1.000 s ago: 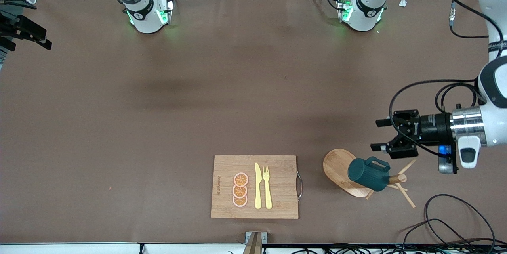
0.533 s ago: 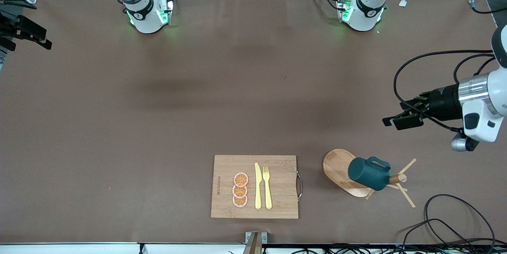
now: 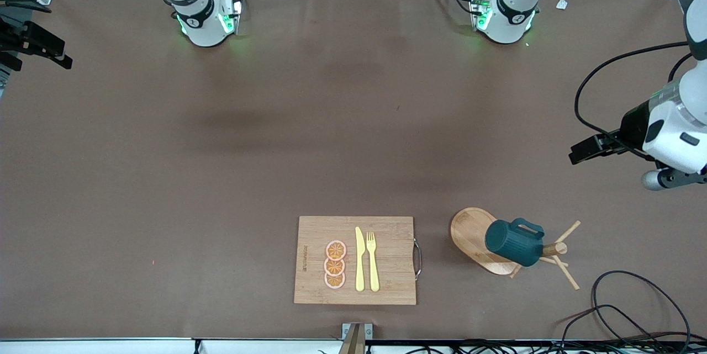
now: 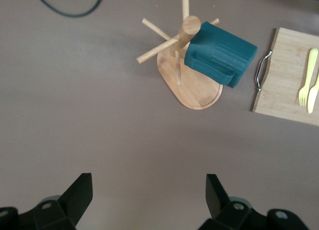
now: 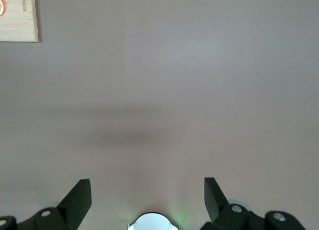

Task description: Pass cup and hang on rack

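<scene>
Teal cup point(image 3: 513, 243), rigid, ribbed and probably breakable, hangs on the rack point(image 3: 479, 239), best gripped by its handle or rim, while left gripper point(image 4: 148, 192) over bare table and right gripper point(image 5: 147, 190) both gape empty.

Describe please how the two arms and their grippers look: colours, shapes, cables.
Both arms are glossy white with black joint rings and green-lit bases. The left gripper and the right gripper are black with two angular fingers. Black cables loop along the left arm's silver-banded wrist.
</scene>
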Tool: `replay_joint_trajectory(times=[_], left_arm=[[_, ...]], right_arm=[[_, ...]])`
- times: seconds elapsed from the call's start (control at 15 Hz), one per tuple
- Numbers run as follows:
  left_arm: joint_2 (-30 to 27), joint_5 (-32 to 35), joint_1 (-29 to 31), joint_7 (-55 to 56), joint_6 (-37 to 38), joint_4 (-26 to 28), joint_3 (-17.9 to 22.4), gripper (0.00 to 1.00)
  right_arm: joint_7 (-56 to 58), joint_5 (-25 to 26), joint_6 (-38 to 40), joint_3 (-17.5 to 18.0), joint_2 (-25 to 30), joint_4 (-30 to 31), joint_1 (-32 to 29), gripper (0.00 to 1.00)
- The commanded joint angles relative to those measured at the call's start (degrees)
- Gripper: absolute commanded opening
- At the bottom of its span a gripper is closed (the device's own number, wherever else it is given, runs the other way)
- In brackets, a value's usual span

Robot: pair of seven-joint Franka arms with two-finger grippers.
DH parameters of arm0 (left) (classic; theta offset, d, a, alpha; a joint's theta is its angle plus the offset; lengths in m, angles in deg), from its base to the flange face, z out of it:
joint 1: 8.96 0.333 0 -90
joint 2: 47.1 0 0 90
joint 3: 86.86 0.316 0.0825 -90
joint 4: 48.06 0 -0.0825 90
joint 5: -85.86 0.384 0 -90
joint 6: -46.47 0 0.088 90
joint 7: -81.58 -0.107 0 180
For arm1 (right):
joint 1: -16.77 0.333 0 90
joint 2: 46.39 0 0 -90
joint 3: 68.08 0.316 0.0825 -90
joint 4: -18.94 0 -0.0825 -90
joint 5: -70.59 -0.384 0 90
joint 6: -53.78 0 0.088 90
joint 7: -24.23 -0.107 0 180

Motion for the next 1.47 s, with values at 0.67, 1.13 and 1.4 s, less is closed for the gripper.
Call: replay_joint_trajectory(times=[0.67,1.13,1.4], left_arm=[[-25.3,-4.2,-12.7,-15.0,1.6,23.4,20.7,1.0],[-25.9,-6.1,-12.6,-17.4,2.9,23.1,20.3,1.0],[-26.0,-6.3,-12.7,-18.7,5.4,22.8,20.1,1.0]], right_arm=[[0.4,0.9,-0.4,0.1,1.6,1.7,0.2,1.0],[0.4,0.9,-0.4,0.2,1.6,1.7,0.6,1.0],[0.4,0.9,-0.4,0.2,1.6,1.7,0.4,1.0]])
